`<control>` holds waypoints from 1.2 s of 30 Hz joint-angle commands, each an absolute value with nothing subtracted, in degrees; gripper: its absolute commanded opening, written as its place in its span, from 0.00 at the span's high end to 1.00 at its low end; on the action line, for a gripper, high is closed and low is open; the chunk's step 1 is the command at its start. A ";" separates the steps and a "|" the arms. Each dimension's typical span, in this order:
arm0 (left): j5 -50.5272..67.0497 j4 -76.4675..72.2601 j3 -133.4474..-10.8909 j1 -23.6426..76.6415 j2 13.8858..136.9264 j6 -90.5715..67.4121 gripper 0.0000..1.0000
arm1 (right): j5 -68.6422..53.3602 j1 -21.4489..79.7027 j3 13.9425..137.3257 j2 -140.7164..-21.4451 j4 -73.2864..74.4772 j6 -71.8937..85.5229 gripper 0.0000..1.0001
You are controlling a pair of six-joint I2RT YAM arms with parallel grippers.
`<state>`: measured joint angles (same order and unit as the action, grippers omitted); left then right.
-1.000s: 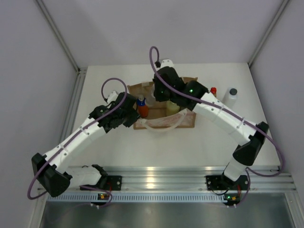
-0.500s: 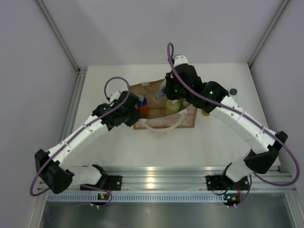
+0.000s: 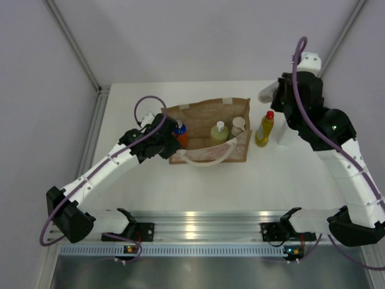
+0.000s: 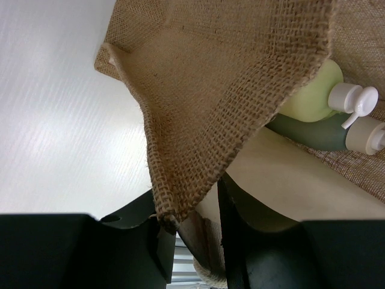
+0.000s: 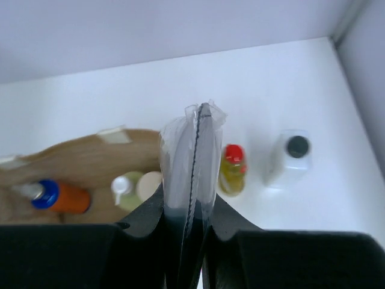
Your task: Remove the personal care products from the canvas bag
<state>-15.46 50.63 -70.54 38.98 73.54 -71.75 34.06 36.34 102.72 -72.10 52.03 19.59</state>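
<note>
The tan canvas bag [image 3: 207, 114] lies open mid-table. Inside it are an orange bottle with a blue top [image 3: 180, 136], a pale green pump bottle [image 3: 218, 132] and a grey-green bottle with a white cap [image 3: 238, 126]. My left gripper [image 3: 171, 146] is part open around the bag's left rim; in the left wrist view the burlap edge [image 4: 180, 180] sits between its fingers. A yellow bottle with a red cap [image 3: 263, 129] stands right of the bag. The white bottle [image 3: 286, 135] beside it is partly hidden by my right arm. My right gripper [image 3: 268, 94] hangs high above them, holding a clear plastic item.
The bag's cream handle [image 3: 204, 159] loops toward the near side. Grey enclosure walls [image 3: 54, 66] close in the table on the left, back and right. A metal rail [image 3: 198, 221] runs along the near edge by the arm bases.
My right arm has lifted away from the bag and swung up to the back right, uncovering the bag's contents. The left gripper stays around the bag rim.
</note>
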 commanded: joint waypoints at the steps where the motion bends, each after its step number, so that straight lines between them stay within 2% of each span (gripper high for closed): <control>1: -15.20 50.71 -72.69 38.76 73.83 -70.66 0.64 | 42.01 28.16 100.04 -69.53 54.83 18.19 1.00; 4: -15.47 50.71 -72.69 38.76 73.83 -70.75 0.64 | 37.99 21.82 94.42 -67.68 54.76 18.63 1.00; 7: -15.29 50.63 -72.77 38.76 73.83 -70.66 0.64 | 27.47 11.64 88.01 -65.92 52.49 19.95 1.00; 13: -14.85 50.63 -72.86 38.76 74.09 -70.40 0.64 | 19.08 3.62 75.09 -64.25 46.50 20.39 1.00; 22: -15.12 50.63 -72.60 38.76 73.21 -70.49 0.64 | 15.21 2.72 55.56 -60.91 30.34 18.20 1.00; 30: -14.68 50.63 -72.60 38.76 73.83 -70.58 0.64 | 14.86 2.81 50.54 -65.48 27.69 15.73 1.00; 31: -14.68 50.71 -72.68 38.76 73.92 -70.66 0.64 | 14.24 2.73 50.54 -65.74 27.60 15.73 0.98; 33: -14.77 50.63 -72.69 38.76 73.92 -70.66 0.64 | 14.50 2.81 50.80 -66.44 27.86 15.91 0.85; 34: -14.85 50.71 -72.69 38.76 74.00 -70.49 0.64 | 14.50 2.90 51.06 -66.71 28.12 15.82 0.69; 36: -14.85 50.71 -72.69 38.76 73.83 -70.40 0.64 | 14.68 2.81 52.37 -66.97 30.14 15.82 0.50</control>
